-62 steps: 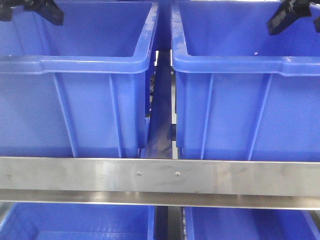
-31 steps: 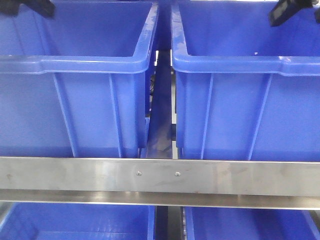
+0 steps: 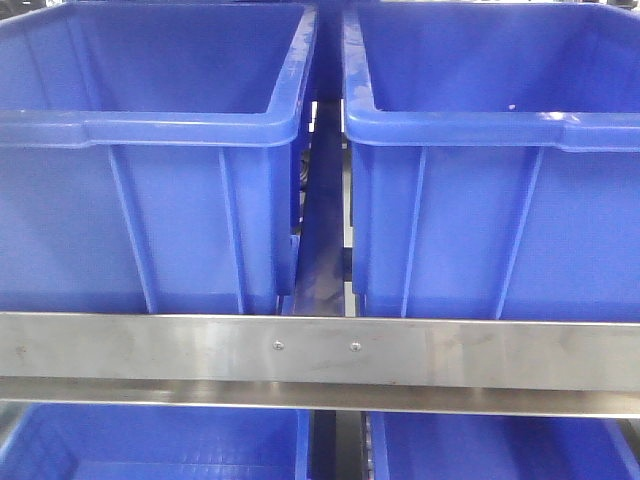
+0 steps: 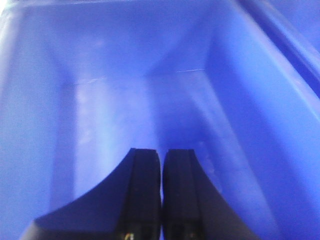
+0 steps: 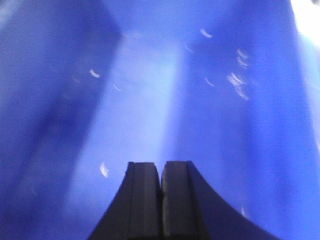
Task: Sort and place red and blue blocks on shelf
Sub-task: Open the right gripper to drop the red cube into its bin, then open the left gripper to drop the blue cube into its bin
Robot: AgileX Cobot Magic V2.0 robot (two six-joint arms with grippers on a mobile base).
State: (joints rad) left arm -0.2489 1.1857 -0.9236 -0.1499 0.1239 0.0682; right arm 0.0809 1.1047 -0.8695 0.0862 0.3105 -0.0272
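With both the left gripper (image 4: 161, 200) and right gripper (image 5: 161, 200) closed on nothing over blue bins (image 3: 180, 130) above the shelf rail (image 3: 320, 352), and no blocks seemingly visible, the arms should find them first.

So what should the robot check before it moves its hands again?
1. Left hand empty: ok, its fingers are pressed together with nothing between them.
2. Right hand empty: ok, shut the same way, nothing held.
3. Red and blue blocks found: not ok, neither shows in any view, so there is nothing to aim at yet.
4. Left bin free inside: ok for the part the left wrist view shows, only bare blue walls.
5. Right bin free inside: cannot tell, the right wrist view is blurred with pale flecks.
6. Shelf rail clear of the arms: ok, no arm shows in the front view.
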